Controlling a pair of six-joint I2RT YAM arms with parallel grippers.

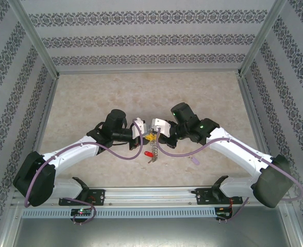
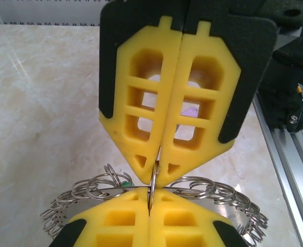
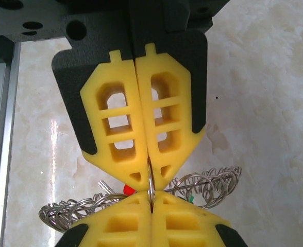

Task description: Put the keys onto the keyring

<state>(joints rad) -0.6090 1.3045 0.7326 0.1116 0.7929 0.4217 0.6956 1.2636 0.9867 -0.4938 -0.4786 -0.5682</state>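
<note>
Looks like a robotics lab test cell to me. There's a left arm (image 1: 74,152) and a right arm (image 1: 239,149), both white and black, bolted to an aluminium rail (image 1: 151,194) at the near edge of a marble-look table (image 1: 141,92). Purple cables (image 1: 118,154) loop off them, and bare aluminium posts (image 1: 35,38) frame the whole box. The walls (image 1: 151,36) are just flat panels in striped damask wallpaper, more like a backdrop than a real room.
</note>
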